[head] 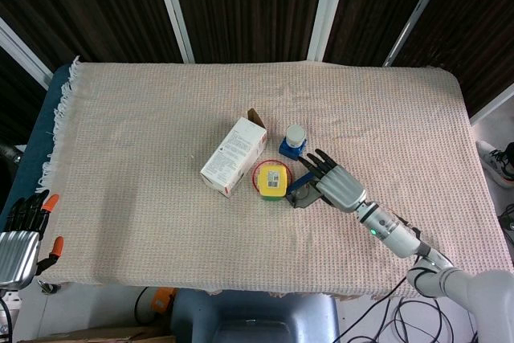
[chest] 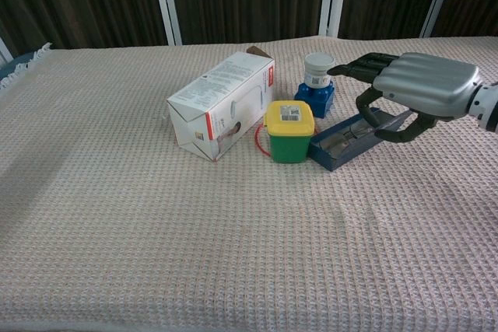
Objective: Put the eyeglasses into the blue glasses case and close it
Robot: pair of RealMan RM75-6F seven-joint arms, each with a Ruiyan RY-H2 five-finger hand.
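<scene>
The blue glasses case (chest: 340,148) lies open on the cloth, its left end against the green tub. The eyeglasses (chest: 348,136) lie inside it, only thinly visible. My right hand (chest: 416,87) hovers over the case's right end with its fingers stretched toward the white jar. Its thumb curls down in front of the raised lid (chest: 389,123) and touches it. In the head view the right hand (head: 333,183) covers most of the case (head: 298,195). My left hand (head: 20,233) hangs off the table's near-left corner, fingers apart, holding nothing.
A white carton (chest: 222,105) lies on its side left of centre. A green tub with a yellow lid (chest: 290,131) stands right beside the case. A white jar on a blue block (chest: 317,79) stands just behind them. The beige cloth (chest: 156,254) covers the table.
</scene>
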